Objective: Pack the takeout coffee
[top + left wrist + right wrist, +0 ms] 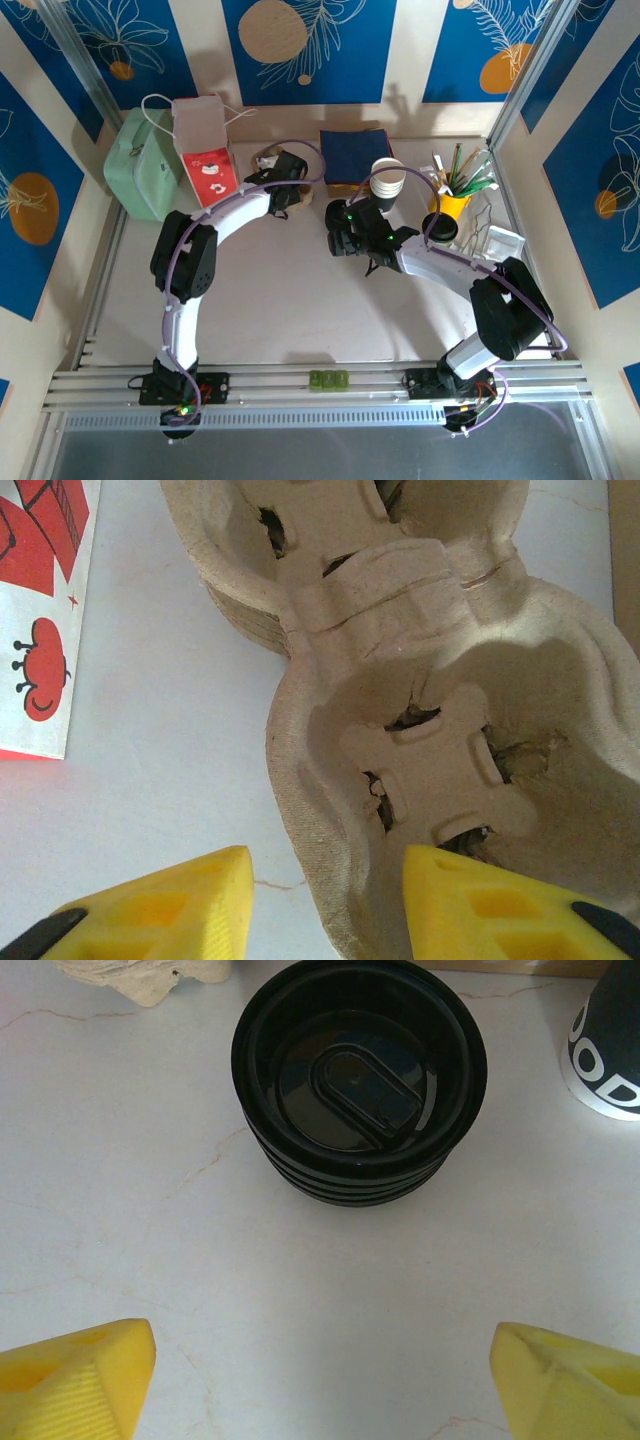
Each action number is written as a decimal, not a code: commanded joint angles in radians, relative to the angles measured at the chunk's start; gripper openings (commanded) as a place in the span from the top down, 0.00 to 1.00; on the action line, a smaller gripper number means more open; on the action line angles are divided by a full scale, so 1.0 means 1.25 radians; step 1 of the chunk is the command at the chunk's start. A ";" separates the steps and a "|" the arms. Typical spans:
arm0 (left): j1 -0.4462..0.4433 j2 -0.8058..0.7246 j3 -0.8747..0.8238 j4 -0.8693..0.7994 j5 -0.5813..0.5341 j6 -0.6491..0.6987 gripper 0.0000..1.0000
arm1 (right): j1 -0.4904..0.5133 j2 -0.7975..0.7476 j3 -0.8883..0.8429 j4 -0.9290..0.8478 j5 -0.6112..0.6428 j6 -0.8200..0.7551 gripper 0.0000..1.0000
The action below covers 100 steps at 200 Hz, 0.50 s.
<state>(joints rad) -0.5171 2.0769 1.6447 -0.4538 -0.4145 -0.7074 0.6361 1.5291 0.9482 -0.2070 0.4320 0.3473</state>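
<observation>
A small dark cup with a black lid (440, 228), the takeout coffee cup, stands beside the yellow cup. A stack of black round lids (360, 1080) sits on the table ahead of my right gripper (322, 1340). That gripper (338, 225) is wide open with bare table between its fingers. My left gripper (325, 855) is open over the near rim of a brown pulp cup carrier (440, 750). One yellow finger is outside the carrier wall and the other is inside the well, neither pressing it. From above, the left gripper (282, 182) is at the carrier (266, 157).
A taller stack of dark cups (388, 185) stands right of the lids, its base (605, 1040) close by. At the back are a red-and-white paper bag (205, 150), a mint case (140, 165), navy napkins (352, 155) and a yellow cup of sticks (455, 200).
</observation>
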 commanded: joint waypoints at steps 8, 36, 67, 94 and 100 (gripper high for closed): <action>0.008 0.010 0.024 -0.020 -0.016 -0.002 0.59 | 0.007 0.009 0.023 -0.010 0.018 -0.009 0.13; 0.008 0.017 0.029 -0.020 -0.014 0.000 0.67 | 0.008 0.013 0.027 -0.012 0.020 -0.009 0.13; 0.009 0.021 0.037 -0.023 -0.014 0.004 0.69 | 0.009 0.015 0.028 -0.014 0.021 -0.011 0.12; 0.009 0.030 0.045 -0.025 -0.010 0.006 0.70 | 0.010 0.019 0.031 -0.016 0.023 -0.011 0.12; 0.009 0.032 0.047 -0.027 -0.010 0.006 0.71 | 0.010 0.020 0.032 -0.017 0.023 -0.012 0.13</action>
<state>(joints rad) -0.5171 2.0857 1.6619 -0.4622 -0.4194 -0.7059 0.6418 1.5429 0.9581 -0.2211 0.4438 0.3435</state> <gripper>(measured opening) 0.298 0.875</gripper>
